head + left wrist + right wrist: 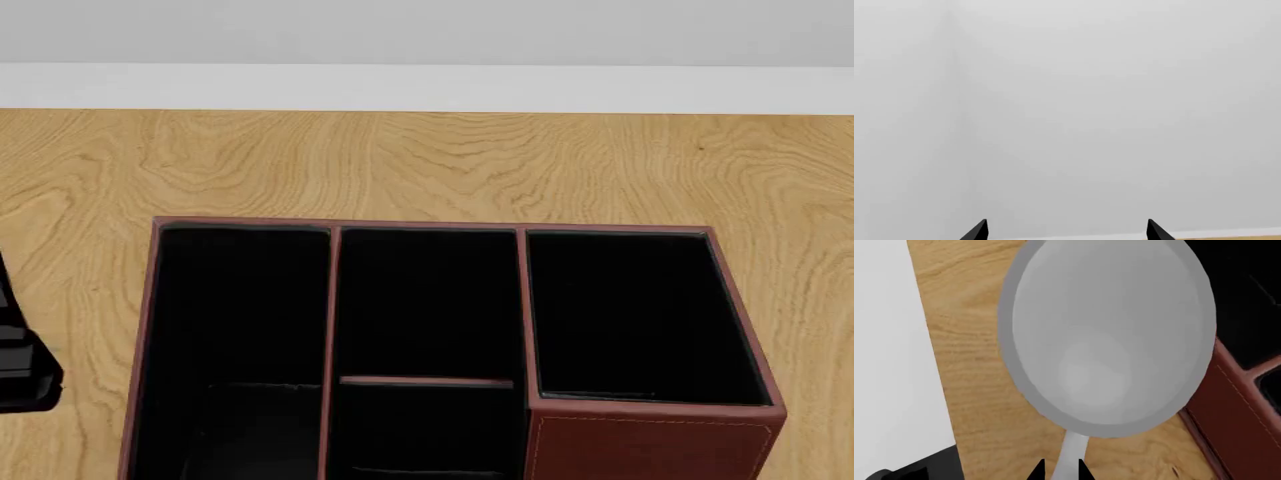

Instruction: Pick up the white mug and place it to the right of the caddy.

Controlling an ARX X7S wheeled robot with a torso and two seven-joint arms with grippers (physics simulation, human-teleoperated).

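The right wrist view looks down into the white mug, its open mouth filling most of the frame. Its white handle runs between the two black fingertips of my right gripper, which is shut on it. The mug is close beside the red-brown wall of the caddy. In the head view the caddy fills the lower middle, with black-lined compartments, and the mug is out of view there. My left gripper is open, facing a plain grey wall with nothing between its fingers.
The wooden table extends behind and to both sides of the caddy, ending at a white wall strip at the back. A black part of my left arm shows at the left edge. The table edge runs near the mug.
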